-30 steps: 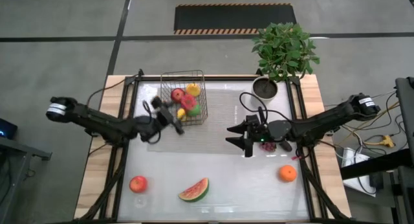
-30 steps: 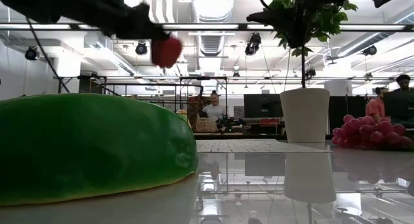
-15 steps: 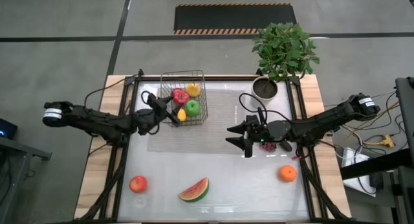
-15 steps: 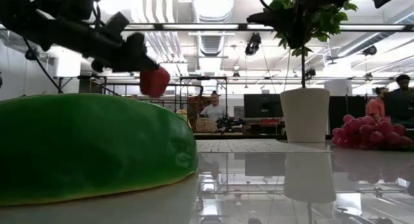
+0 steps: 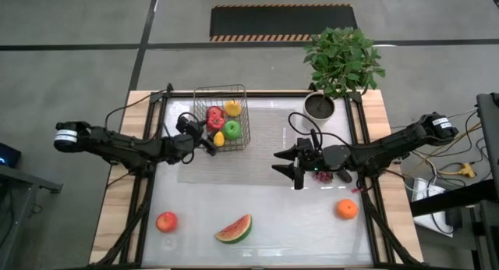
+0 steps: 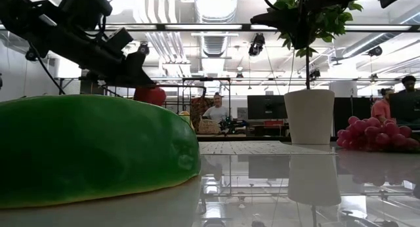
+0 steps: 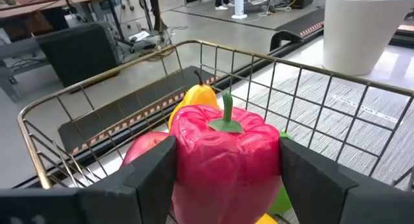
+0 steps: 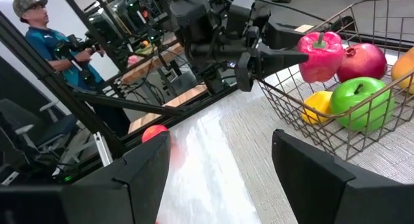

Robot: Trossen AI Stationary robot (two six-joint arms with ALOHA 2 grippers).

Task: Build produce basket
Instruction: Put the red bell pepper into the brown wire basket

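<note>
The wire basket (image 5: 221,118) stands at the table's far left and holds a red fruit (image 8: 362,59), a green apple (image 5: 231,129), a yellow pear (image 5: 232,108) and a lemon (image 5: 219,137). My left gripper (image 5: 207,126) reaches to the basket's left side, shut on a red pepper (image 7: 226,146), which hangs just over the basket's rim (image 8: 284,81). My right gripper (image 5: 295,168) hovers open at mid-right, beside the purple grapes (image 5: 323,175). A watermelon slice (image 5: 234,229), a peach-red fruit (image 5: 166,222) and an orange (image 5: 347,209) lie on the near part of the table. My left gripper pinches the red pepper between its two fingers (image 7: 152,179), one on each flank of the pepper's body (image 7: 187,159). The fingers come nearly level from the table's left. The pepper is upright with its green stem (image 7: 226,111) up, lowered close to the fruit in the basket.
A potted plant in a white pot (image 5: 320,106) stands at the far right corner. Black rails (image 5: 148,168) run along the table's left and right sides. People and desks show in the room beyond (image 8: 45,36). In the low view the watermelon (image 6: 92,148) fills the left foreground.
My left gripper, still shut on the red pepper, has drawn back a little toward the table's left and come down, and the pepper now hangs at the basket's left side near its rim.
</note>
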